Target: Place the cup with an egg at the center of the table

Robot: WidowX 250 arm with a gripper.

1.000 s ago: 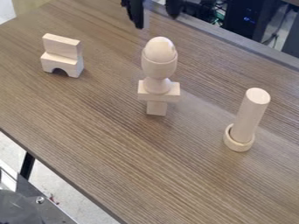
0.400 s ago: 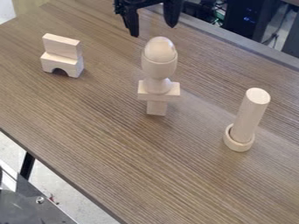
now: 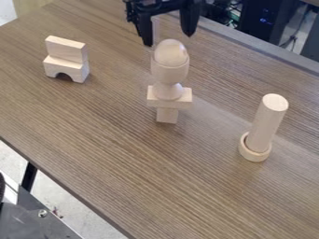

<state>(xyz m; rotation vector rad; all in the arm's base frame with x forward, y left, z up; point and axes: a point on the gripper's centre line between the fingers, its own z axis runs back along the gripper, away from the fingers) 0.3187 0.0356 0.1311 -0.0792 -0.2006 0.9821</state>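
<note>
Just below the hand (image 3: 168, 39), whose fingers (image 3: 189, 22) are apart, the cup (image 3: 169, 73) with the egg (image 3: 171, 52) stands on a block (image 3: 169, 103); being probably light, stiff and smooth, it should be gripped level by the cup's wall.

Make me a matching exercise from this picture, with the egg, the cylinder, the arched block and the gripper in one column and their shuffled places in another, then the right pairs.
Things:
1. egg
2. cylinder
3. arched block
4. gripper

Places:
A. open, over the table
B. standing in a ring
C. seated in the cup
D. beneath a rectangular block

Right pairs: 1-C, 2-B, 3-D, 4-A
</note>
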